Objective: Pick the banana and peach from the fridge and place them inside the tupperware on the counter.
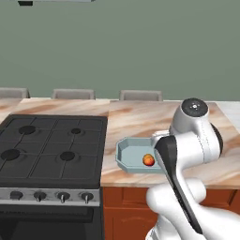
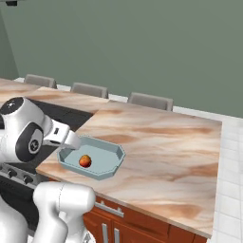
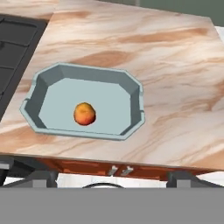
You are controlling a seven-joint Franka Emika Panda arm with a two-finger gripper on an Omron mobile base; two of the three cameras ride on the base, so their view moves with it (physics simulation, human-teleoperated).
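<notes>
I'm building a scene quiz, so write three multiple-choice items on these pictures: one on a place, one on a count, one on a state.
1. Where does the peach lie?
A. on the stovetop
B. inside the tupperware
C. on the bare counter

2. How many fruits are in the tupperware?
A. none
B. one
C. two

3. How does the tupperware stand on the counter?
A. upright, open side up
B. turned over
C. hanging half off the edge

Answers:
1 B, the peach rests on the container's floor.
2 B, the peach alone lies inside.
3 A, its open top faces up and its whole base sits on the stone, near the stovetop.
</notes>
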